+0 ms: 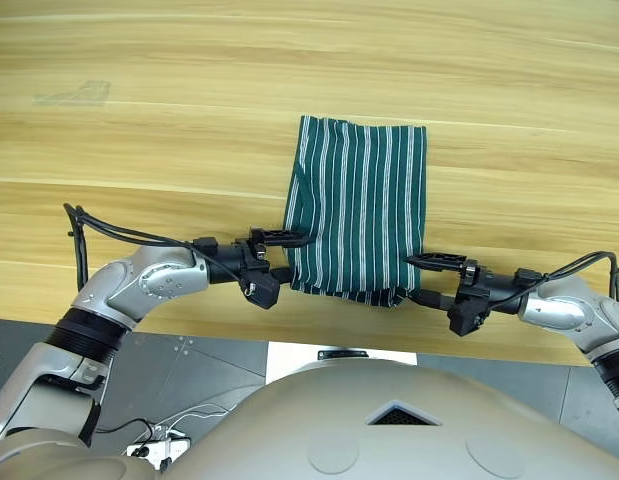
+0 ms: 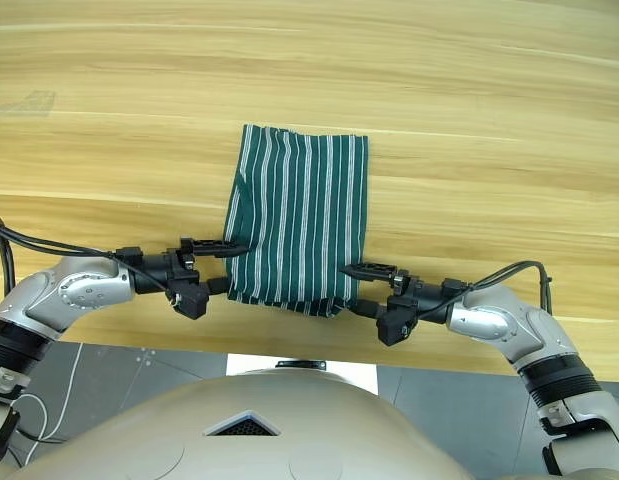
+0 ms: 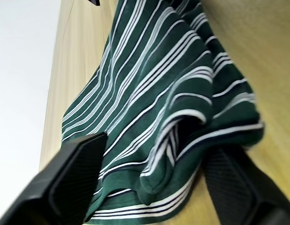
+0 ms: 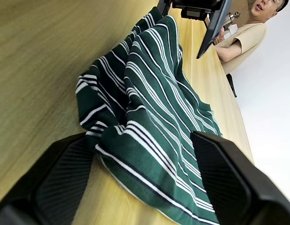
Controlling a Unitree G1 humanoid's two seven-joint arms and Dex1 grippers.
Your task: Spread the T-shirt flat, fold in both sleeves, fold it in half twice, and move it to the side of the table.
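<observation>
Straddling the narrow shirt's (image 1: 359, 205) lower corners, left claw (image 1: 294, 255) and right claw (image 1: 414, 280) gape; sleeves seem folded, one halving remains.

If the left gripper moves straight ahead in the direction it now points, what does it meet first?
The folded green T-shirt with white stripes. Its near corner lies between the open fingers of the left gripper, so the cloth comes first, probably almost at once.

2 near corners of T-shirt (image 1: 359, 200) partly behind left gripper (image 1: 289, 256) & right gripper (image 1: 417, 280); sleeves hidden in fold
</observation>
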